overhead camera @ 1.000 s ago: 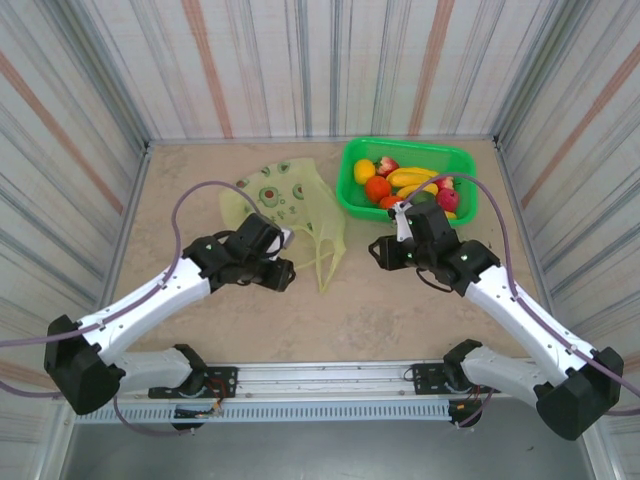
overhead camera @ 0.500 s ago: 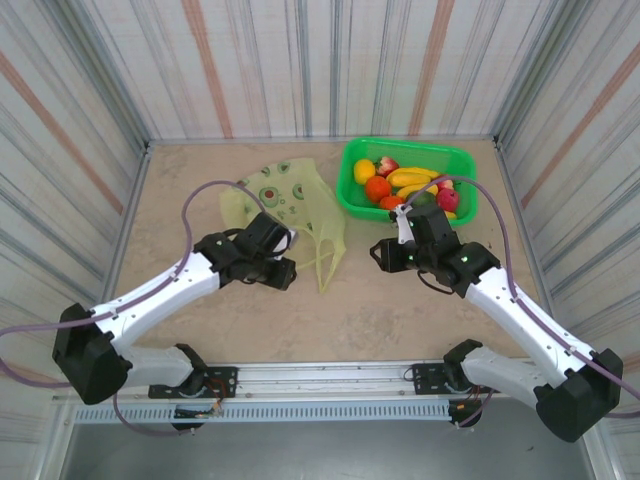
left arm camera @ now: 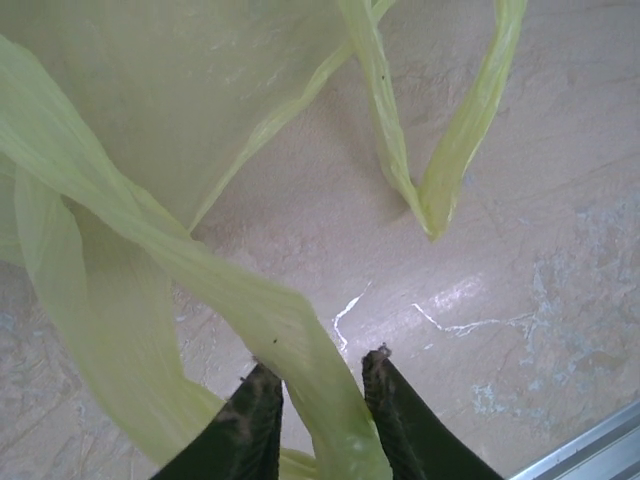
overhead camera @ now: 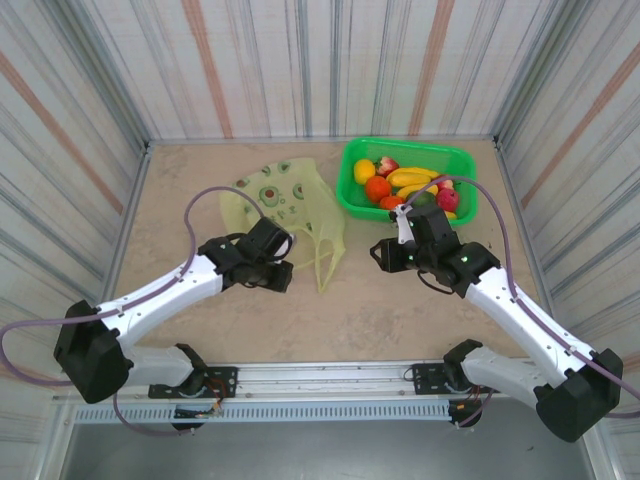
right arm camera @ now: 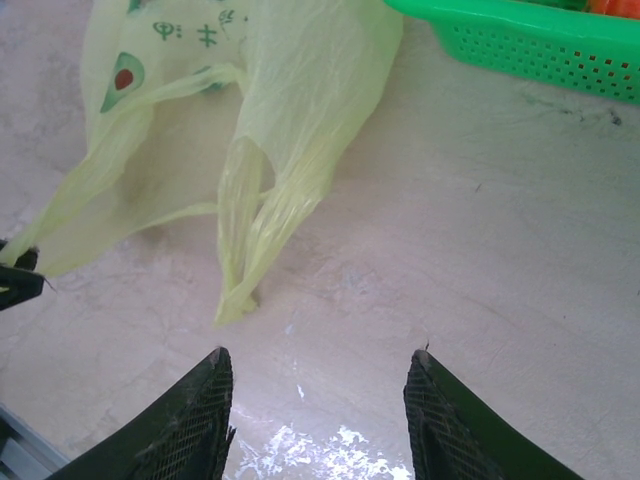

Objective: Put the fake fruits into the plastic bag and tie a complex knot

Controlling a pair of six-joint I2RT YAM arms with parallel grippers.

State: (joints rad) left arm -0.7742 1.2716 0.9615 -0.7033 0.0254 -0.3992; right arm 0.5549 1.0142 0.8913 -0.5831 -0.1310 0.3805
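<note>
left gripper (left arm camera: pixel 318 368): narrow, astride handle (left arm camera: pixel 200 270) of thin translucent yellow-green plastic bag (left arm camera: pixel 150 90), grip unclear | right gripper (right arm camera: pixel 320 352): half open, empty

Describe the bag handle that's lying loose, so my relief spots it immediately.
Left of the green basket lies the plastic bag. Two handles trail from its near edge toward the arms; the loose handle is the right-hand one, a narrow loop ending in a point on bare table, whereas the other handle runs between the left gripper's jaws.
</note>
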